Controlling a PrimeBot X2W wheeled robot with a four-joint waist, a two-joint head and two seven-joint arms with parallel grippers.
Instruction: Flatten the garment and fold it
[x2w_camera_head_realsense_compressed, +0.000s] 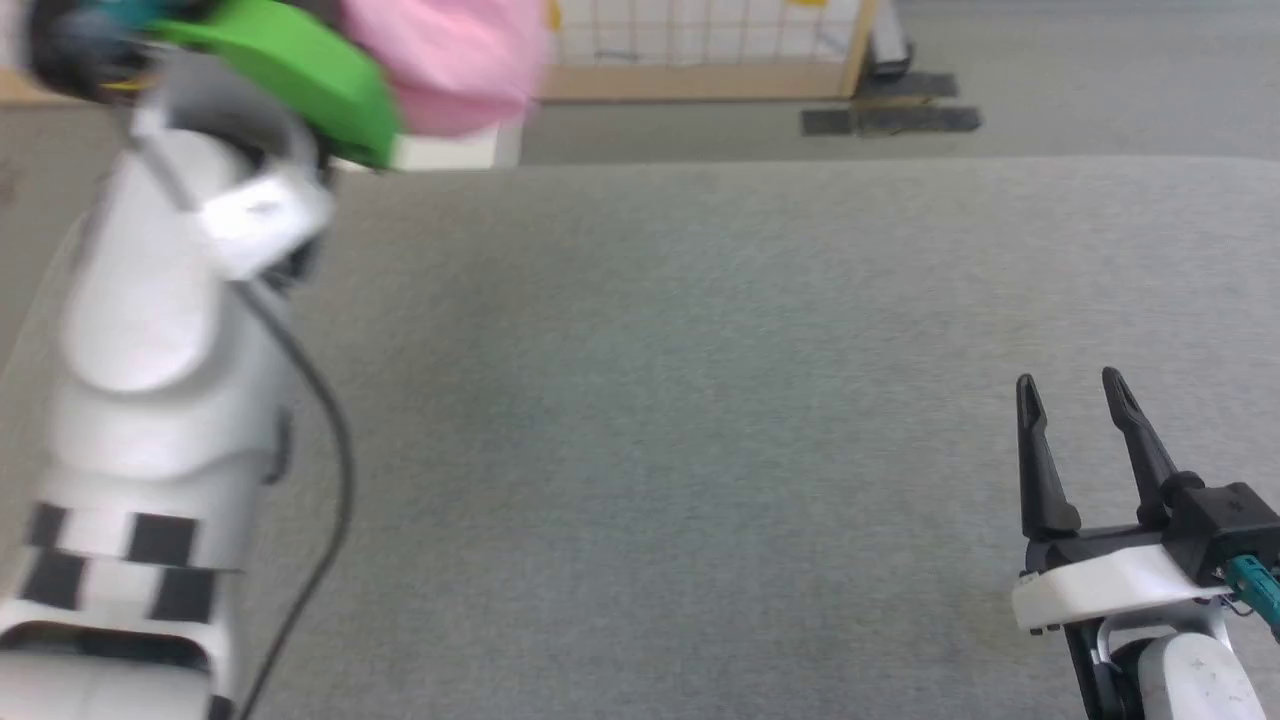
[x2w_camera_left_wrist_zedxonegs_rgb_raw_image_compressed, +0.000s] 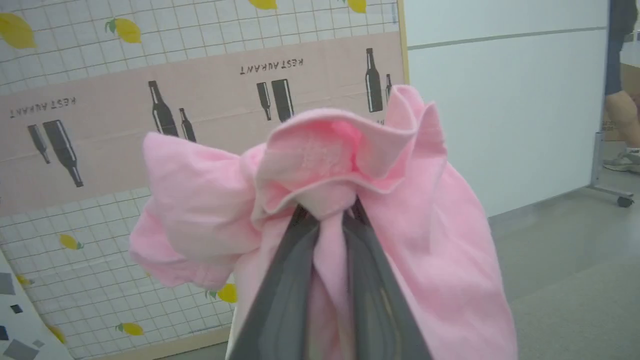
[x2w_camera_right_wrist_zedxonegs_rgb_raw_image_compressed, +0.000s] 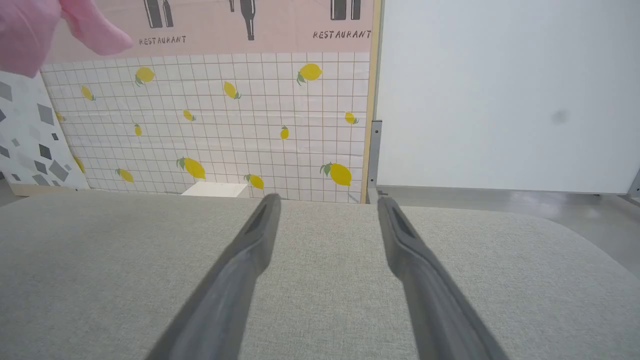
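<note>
The garment (x2w_camera_left_wrist_zedxonegs_rgb_raw_image_compressed: 200, 200), a thin, soft, light-pink knit, is held up in the air by the left tool (x2w_camera_left_wrist_zedxonegs_rgb_raw_image_compressed: 328, 210). Its two long dark fingers are drawn almost together on a bunched strip of the fabric. The cloth is pinched between them and is spilled out above the tips in a ruffled, folded lip, while looser, wrinkled lobes are draped to either side and down over the fingers. In the head view the garment is seen as a blurred pink mass at the top left, above the far edge of the bench (x2w_camera_head_realsense_compressed: 700, 400) and clear of its surface, just beside a bright green curved part (x2w_camera_head_realsense_compressed: 300, 70) of the left arm. The smooth, pale forearm (x2w_camera_head_realsense_compressed: 150, 330) is raised along the left side, and a thin black cable (x2w_camera_head_realsense_compressed: 325, 420) is looped beside it. The bench is covered in a grey, finely woven fabric (its far right corner is rounded). The right tool (x2w_camera_head_realsense_compressed: 1070, 382) is set low at the near right over the bench, its tapering fingers spread wide with nothing held between them. Behind the bench a panel (x2w_camera_right_wrist_zedxonegs_rgb_raw_image_compressed: 225, 125) is stood, printed with a white grid and yellow lemons below a pale pink band of dark bottles. A plain white wall (x2w_camera_right_wrist_zedxonegs_rgb_raw_image_compressed: 500, 90) is met at its right edge, above a grey floor (x2w_camera_left_wrist_zedxonegs_rgb_raw_image_compressed: 575, 260). A person's leg (x2w_camera_left_wrist_zedxonegs_rgb_raw_image_compressed: 620, 110) is seen at the right edge of the left wrist view.
</note>
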